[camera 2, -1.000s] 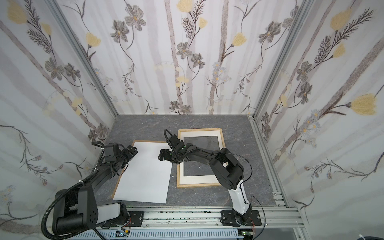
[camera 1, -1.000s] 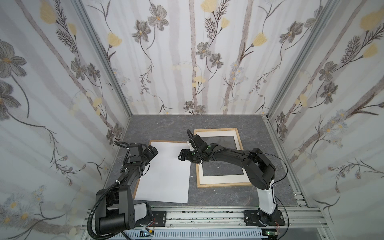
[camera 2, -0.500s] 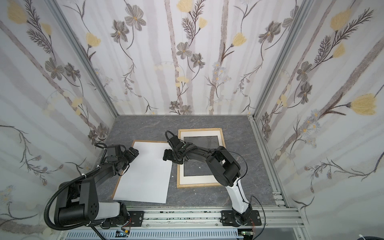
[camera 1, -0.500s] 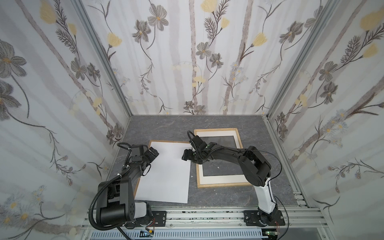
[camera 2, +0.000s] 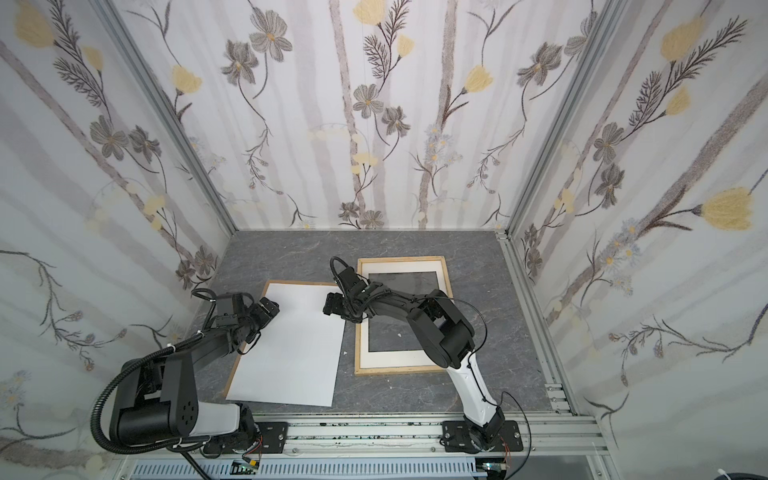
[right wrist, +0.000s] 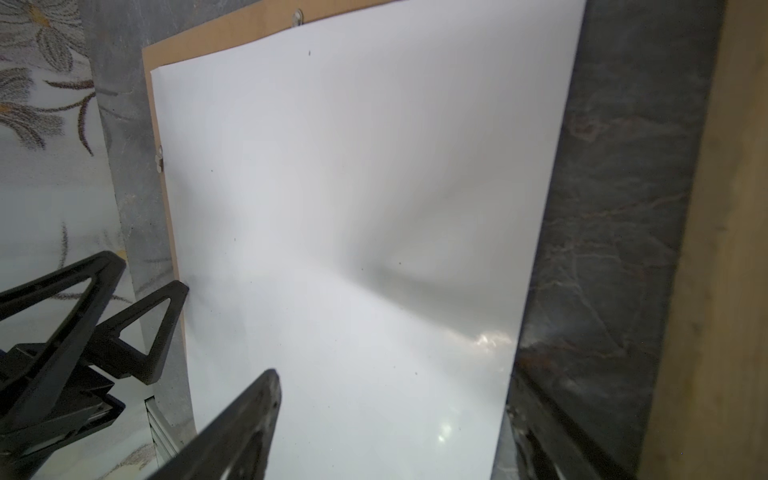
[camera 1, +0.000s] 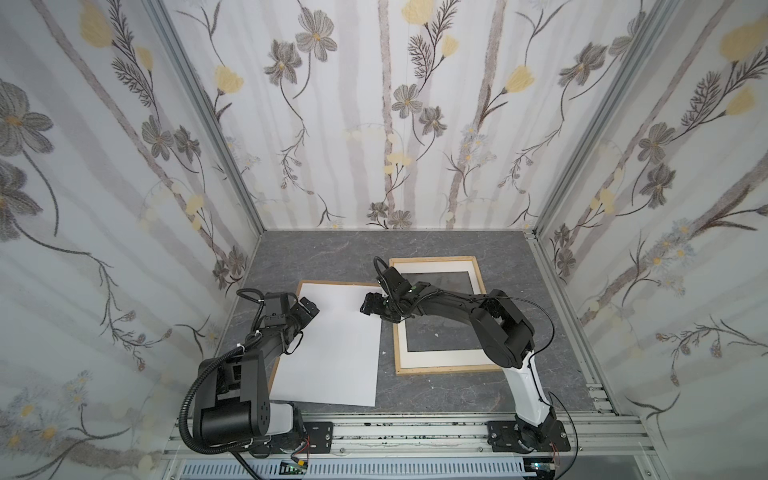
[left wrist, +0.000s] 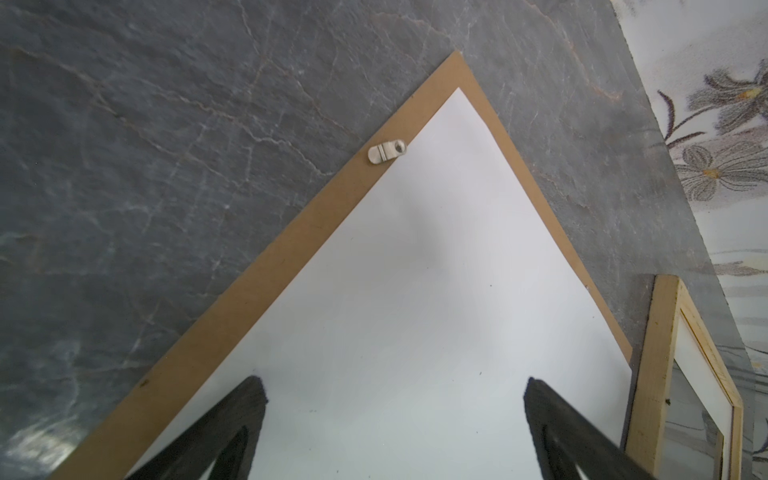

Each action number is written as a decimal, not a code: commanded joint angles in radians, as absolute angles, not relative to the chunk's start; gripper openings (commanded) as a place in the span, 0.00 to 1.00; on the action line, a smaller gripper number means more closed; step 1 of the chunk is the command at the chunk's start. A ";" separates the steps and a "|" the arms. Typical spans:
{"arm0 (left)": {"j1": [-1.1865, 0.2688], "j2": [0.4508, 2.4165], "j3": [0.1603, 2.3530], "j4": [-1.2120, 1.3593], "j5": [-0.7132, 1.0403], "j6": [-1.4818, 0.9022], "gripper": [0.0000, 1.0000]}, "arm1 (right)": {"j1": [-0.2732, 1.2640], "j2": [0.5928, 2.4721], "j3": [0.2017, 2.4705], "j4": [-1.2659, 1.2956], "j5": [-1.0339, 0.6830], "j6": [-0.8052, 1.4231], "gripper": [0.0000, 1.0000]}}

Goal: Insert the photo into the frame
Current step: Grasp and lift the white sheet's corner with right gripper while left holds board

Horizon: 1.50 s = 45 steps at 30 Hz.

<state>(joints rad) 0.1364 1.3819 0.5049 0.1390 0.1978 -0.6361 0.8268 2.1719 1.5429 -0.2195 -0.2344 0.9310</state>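
Note:
The photo [camera 1: 332,345] [camera 2: 291,345] lies white side up at the left centre, on top of a brown backing panel [camera 1: 301,286]. The light wooden frame [camera 1: 438,369] [camera 2: 399,371] lies flat to its right. My left gripper [camera 1: 309,309] [left wrist: 395,382] is open over the photo [left wrist: 415,291] near its far left corner and holds nothing. My right gripper [camera 1: 372,305] [right wrist: 392,374] is open at the photo's far right edge. One finger is over the sheet [right wrist: 353,187] and the other is beside that edge. The sheet shows a shallow buckle there.
A white windowed mat [camera 1: 440,357] sits inside the frame, and grey table shows through its window. The backing panel [left wrist: 291,249] has a small metal turn clip [left wrist: 386,151]. A narrow strip of table separates photo and frame [right wrist: 727,249]. Patterned walls enclose the table on three sides.
My right gripper has edged slightly toward the photo's right edge and its jaws have narrowed a little. My left gripper has crept slightly over the sheet's left corner and stays wide open.

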 commanded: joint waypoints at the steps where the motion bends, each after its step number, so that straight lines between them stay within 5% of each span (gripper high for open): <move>1: 0.135 1.385 0.492 0.170 0.215 -0.649 1.00 | 0.828 2.190 1.535 -0.255 -0.263 0.950 0.84; 10: 0.131 1.381 0.482 0.173 0.224 -0.654 1.00 | 0.828 2.111 1.470 -0.072 -0.355 0.948 0.81; 18: 0.129 1.375 0.481 0.170 0.224 -0.654 1.00 | 0.828 1.957 1.165 0.662 -0.545 1.048 0.82; 22: 0.129 1.374 0.480 0.173 0.225 -0.657 1.00 | 0.828 1.992 1.229 0.443 -0.489 0.992 0.84; 25: 0.129 1.373 0.480 0.167 0.223 -0.652 1.00 | 0.834 1.966 1.132 0.672 -0.521 1.061 1.00; 28: 0.130 1.371 0.476 0.172 0.220 -0.655 1.00 | 0.843 1.947 1.111 0.714 -0.518 1.074 0.99; 38: 0.129 1.355 0.481 0.163 0.218 -0.657 1.00 | 0.853 1.981 1.228 0.279 -0.396 0.948 0.71; 45: 0.129 1.340 0.486 0.154 0.220 -0.663 1.00 | 0.867 1.987 1.235 0.228 -0.380 0.924 0.26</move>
